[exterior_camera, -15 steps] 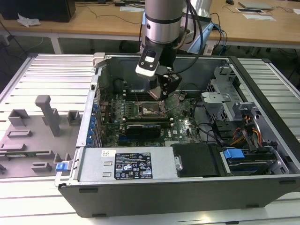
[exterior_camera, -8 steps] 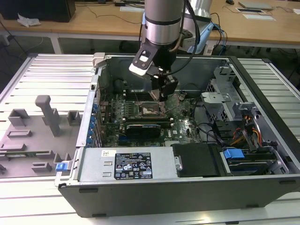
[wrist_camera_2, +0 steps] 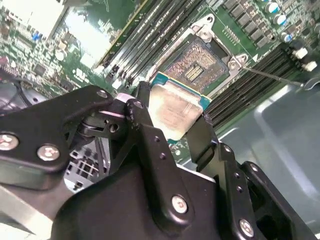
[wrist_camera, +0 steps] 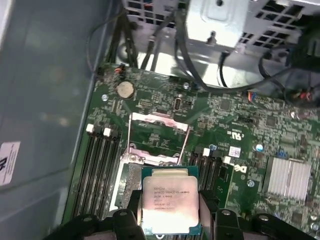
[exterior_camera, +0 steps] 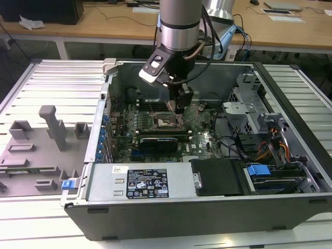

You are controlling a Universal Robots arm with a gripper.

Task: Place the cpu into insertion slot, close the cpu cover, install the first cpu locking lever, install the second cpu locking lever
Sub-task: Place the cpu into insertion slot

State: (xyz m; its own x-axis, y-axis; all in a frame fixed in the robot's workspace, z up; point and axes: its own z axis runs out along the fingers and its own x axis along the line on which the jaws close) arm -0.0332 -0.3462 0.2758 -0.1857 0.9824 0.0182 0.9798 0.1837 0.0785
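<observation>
While memory slots [wrist_camera_2: 145, 42] flank the bare insertion slot [wrist_camera_2: 196, 67], the tool [wrist_camera_2: 172, 114] pinches the cpu [wrist_camera_2: 176, 102] by two edges — close beside that slot.

Robot lab, open PC case [exterior_camera: 207, 220], alu bench [exterior_camera: 52, 83]

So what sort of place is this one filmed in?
Probably a robotics lab or workshop: an open computer case lies on a slotted metal table, wooden desks stand behind, and the tool holds the cpu.
</observation>
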